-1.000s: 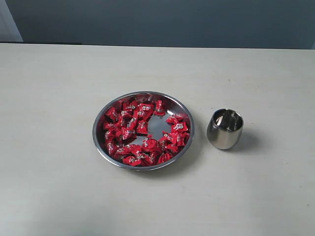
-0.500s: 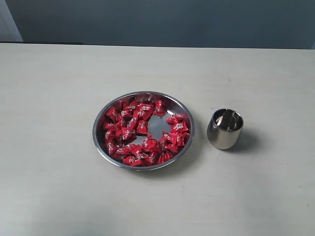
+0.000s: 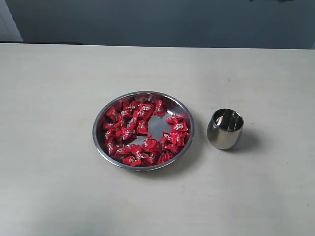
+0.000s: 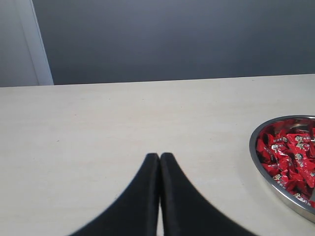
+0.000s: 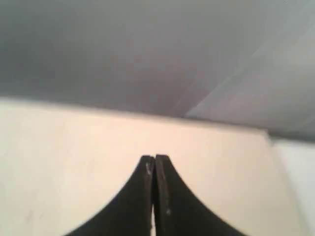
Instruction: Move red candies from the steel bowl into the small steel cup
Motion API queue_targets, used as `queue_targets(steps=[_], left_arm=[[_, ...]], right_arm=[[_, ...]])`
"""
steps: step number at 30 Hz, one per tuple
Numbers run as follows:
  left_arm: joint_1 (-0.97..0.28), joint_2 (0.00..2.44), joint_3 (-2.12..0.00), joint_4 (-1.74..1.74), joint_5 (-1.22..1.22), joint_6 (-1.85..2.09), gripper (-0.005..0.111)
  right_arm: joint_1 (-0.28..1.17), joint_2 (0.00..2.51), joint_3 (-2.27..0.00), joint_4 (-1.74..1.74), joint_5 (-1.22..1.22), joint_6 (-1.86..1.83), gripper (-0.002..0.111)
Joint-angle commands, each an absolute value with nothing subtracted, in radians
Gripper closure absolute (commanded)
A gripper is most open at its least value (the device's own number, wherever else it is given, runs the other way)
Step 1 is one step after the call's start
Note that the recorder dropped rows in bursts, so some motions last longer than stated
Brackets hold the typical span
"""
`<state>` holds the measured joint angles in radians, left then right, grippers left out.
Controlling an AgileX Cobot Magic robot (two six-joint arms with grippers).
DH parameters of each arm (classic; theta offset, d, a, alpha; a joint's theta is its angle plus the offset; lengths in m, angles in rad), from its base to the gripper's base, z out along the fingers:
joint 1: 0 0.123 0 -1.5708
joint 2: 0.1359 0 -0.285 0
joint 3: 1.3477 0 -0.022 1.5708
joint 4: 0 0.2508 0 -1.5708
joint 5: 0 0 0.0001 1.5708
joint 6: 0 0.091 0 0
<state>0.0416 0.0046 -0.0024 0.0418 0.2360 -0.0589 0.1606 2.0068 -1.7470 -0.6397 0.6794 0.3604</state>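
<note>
The steel bowl (image 3: 183, 114) sits mid-table, wide and shallow, with the red candies (image 3: 133, 125) heaped along its left, front and right sides around a bare patch of bottom. To its right stands the small steel cup (image 3: 225, 129), nothing visible inside it. Only a sliver of my right arm appears in the exterior view, at the top edge. The left wrist view shows my left gripper (image 4: 160, 156) shut and holding nothing above bare table, with the steel bowl's rim (image 4: 254, 153) and red candies (image 4: 290, 160) off to one side. My right gripper (image 5: 155, 158) is shut too, with nothing in it, over bare tabletop.
The cream table (image 3: 59, 98) runs back to a dark grey wall (image 3: 162, 22). A white upright strip (image 3: 9, 19) stands at the far left corner. In the right wrist view the table's edge (image 5: 268, 135) lies close by.
</note>
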Motion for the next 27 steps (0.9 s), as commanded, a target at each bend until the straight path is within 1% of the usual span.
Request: queue_targets(steps=[1, 2, 4, 6, 8, 10, 12, 15, 16, 20, 27], left_arm=[[0.036, 0.000, 0.000, 0.042, 0.232, -0.061, 0.106], [0.036, 0.000, 0.000, 0.042, 0.232, -0.061, 0.106], [0.036, 0.000, 0.000, 0.042, 0.232, -0.061, 0.106], [0.036, 0.000, 0.000, 0.042, 0.232, -0.061, 0.106], [0.036, 0.000, 0.000, 0.042, 0.232, -0.061, 0.106], [0.036, 0.000, 0.000, 0.042, 0.232, -0.061, 0.106], [0.036, 0.000, 0.000, 0.042, 0.232, -0.061, 0.106], [0.036, 0.000, 0.000, 0.042, 0.232, -0.061, 0.106], [0.036, 0.000, 0.000, 0.042, 0.232, -0.061, 0.106], [0.036, 0.000, 0.000, 0.042, 0.232, -0.061, 0.106], [0.036, 0.000, 0.000, 0.042, 0.232, -0.061, 0.106]], right_arm=[[0.199, 2.051, -1.827, 0.186, 0.980, -0.289, 0.109], [0.228, 2.054, -1.843, 0.353, 0.996, -0.405, 0.109], [0.301, 2.057, -1.869, 0.461, 0.995, -0.556, 0.109], [0.383, 2.079, -1.897, 0.419, 0.993, -0.592, 0.109], [0.433, 2.109, -1.911, 0.388, 1.006, -0.590, 0.109], [0.456, 2.140, -1.911, 0.384, 1.067, -0.589, 0.109], [0.466, 2.175, -1.911, 0.389, 1.121, -0.589, 0.099], [0.473, 2.216, -1.911, 0.390, 1.109, -0.558, 0.066], [0.477, 2.225, -1.911, 0.386, 1.097, -0.512, 0.060], [0.479, 2.261, -1.911, 0.314, 1.068, -0.387, 0.060], [0.479, 2.284, -1.911, 0.317, 1.071, -0.343, 0.060]])
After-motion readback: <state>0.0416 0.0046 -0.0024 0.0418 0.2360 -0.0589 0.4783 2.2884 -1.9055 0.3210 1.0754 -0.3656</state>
